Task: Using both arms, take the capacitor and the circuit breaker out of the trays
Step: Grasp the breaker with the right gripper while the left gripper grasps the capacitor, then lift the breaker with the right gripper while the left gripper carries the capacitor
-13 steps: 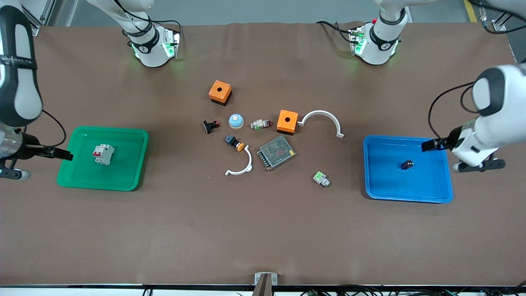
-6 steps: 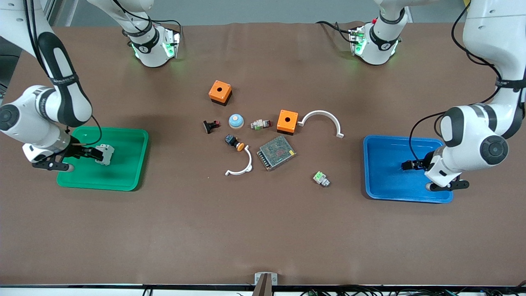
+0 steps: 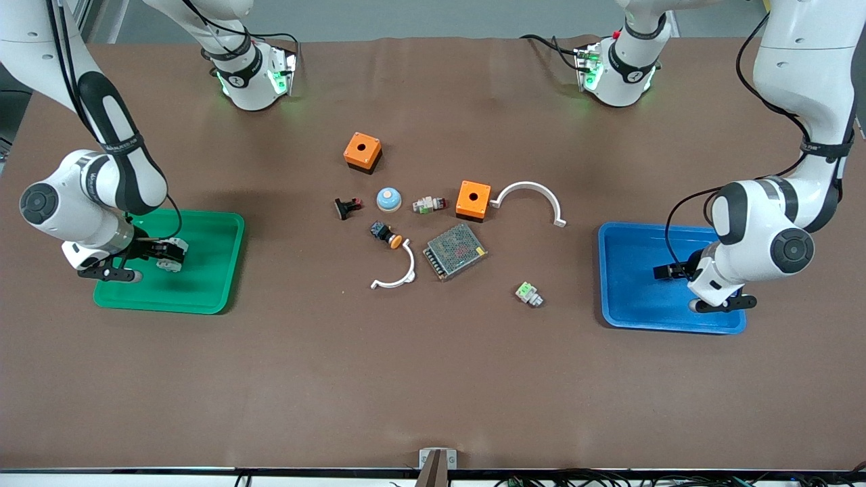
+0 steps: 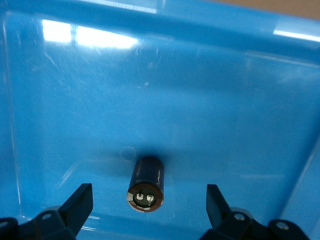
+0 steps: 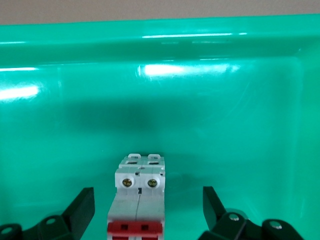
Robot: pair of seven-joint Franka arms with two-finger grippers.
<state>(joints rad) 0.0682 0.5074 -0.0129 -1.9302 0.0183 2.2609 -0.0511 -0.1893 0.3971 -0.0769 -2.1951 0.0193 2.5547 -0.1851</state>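
Observation:
The capacitor (image 4: 146, 184), a stubby black cylinder, stands upright in the blue tray (image 3: 636, 311) at the left arm's end of the table. My left gripper (image 3: 666, 272) is low in that tray and open, one finger on each side of the capacitor without touching it (image 4: 148, 210). In the front view the gripper hides the capacitor. The breaker (image 5: 138, 200), white-grey with red switches, lies in the green tray (image 3: 203, 284) at the right arm's end. My right gripper (image 3: 166, 253) is open and low, its fingers on either side of the breaker (image 3: 177, 245) with gaps (image 5: 148, 207).
In the table's middle lie two orange boxes (image 3: 362, 151) (image 3: 473, 199), two white arcs (image 3: 531, 196) (image 3: 396, 274), a metal mesh unit (image 3: 454, 251), a blue dome (image 3: 389, 199), a black push button with orange cap (image 3: 386, 234), a black-and-red clip (image 3: 347, 207) and a white-and-green module (image 3: 528, 294).
Both arms have swung in from the table's ends and come down into their trays. The open grippers now straddle the capacitor and the breaker, which have not moved.

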